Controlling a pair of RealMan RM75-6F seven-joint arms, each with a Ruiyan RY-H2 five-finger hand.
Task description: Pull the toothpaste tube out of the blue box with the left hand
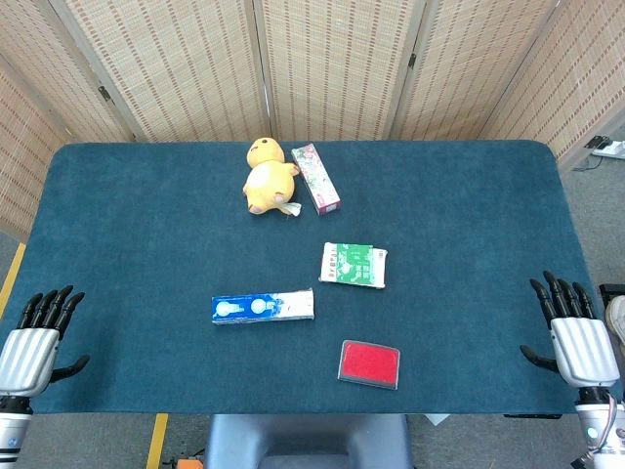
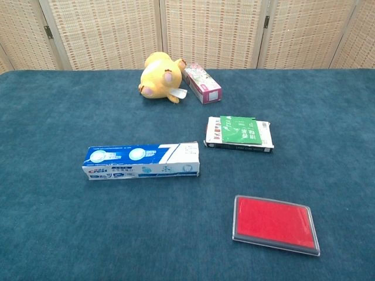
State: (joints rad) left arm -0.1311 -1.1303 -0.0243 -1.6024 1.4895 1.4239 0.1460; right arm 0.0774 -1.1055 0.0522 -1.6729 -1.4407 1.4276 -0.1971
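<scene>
Both hands hover empty above the near tabletop [image 1: 137,215] corners, left hand [image 1: 34,342] and right hand [image 1: 574,337] fingers spread. One blue box [image 2: 141,161] lies closed near centre, its contents hidden. One green packet [image 2: 239,133], one red case [image 2: 274,224], one pink box [image 2: 201,82] and one yellow plush toy [image 2: 159,76] surround it.

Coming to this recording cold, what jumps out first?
The yellow plush toy at the far middle of the teal table, lying beside a pink box. Nearer, the blue toothpaste box lies flat left of centre, a red pad at the front. Both hands, left hand and right hand, hover open above the near corners.
</scene>
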